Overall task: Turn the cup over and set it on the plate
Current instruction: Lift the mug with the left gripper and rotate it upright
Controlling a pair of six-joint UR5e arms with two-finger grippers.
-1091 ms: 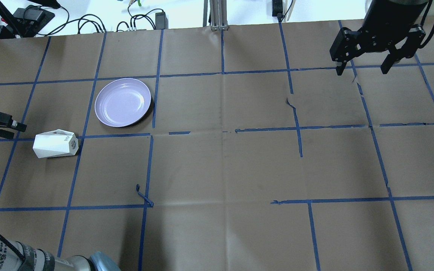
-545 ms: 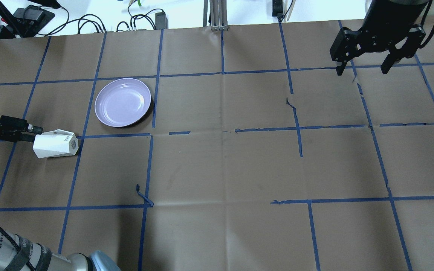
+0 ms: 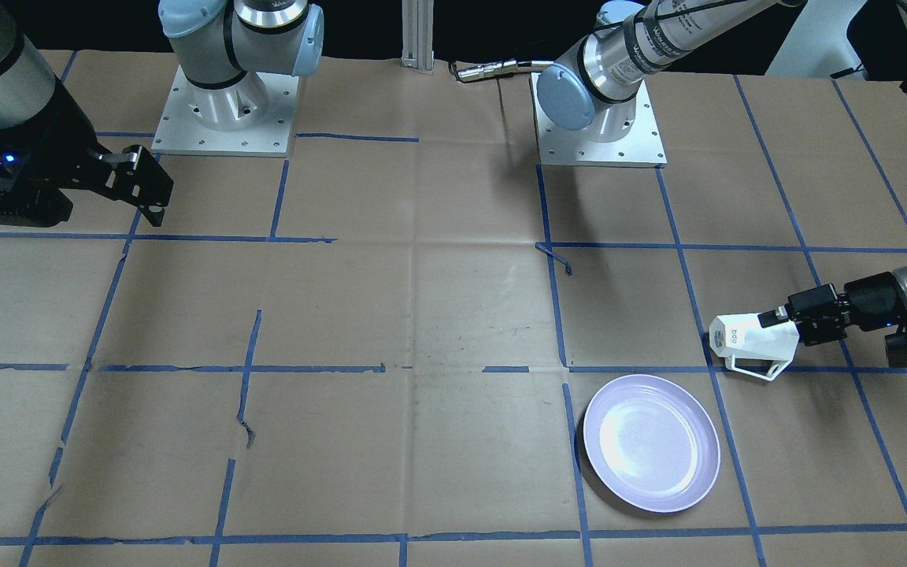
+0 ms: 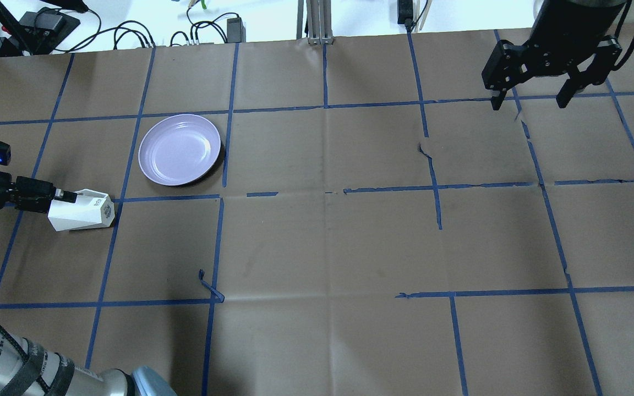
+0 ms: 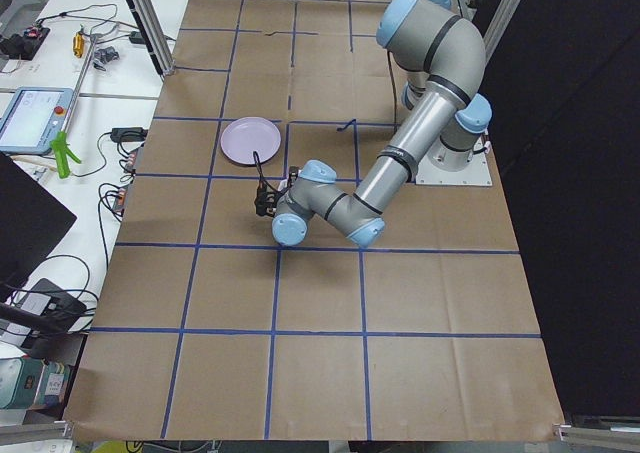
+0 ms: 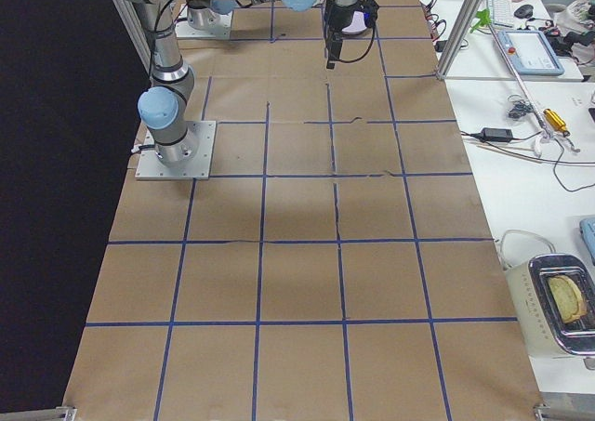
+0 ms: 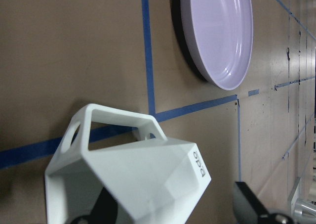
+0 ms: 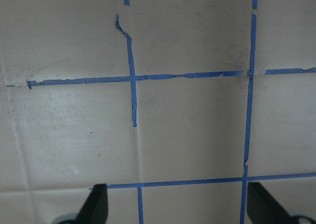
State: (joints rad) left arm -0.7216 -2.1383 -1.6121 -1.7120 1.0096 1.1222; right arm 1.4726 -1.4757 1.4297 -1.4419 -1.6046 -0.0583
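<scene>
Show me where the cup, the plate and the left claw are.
cup point(image 4: 83, 213): overhead view, on its faceted side wall.
plate point(image 4: 179, 149): overhead view, on its bare middle.
left claw point(image 4: 67, 193): overhead view, between its fingertips at the cup's wider end.

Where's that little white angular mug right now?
In the overhead view the small white faceted cup lies on its side at far left, just below-left of the round lavender plate, with the left gripper at its wide end.
</scene>
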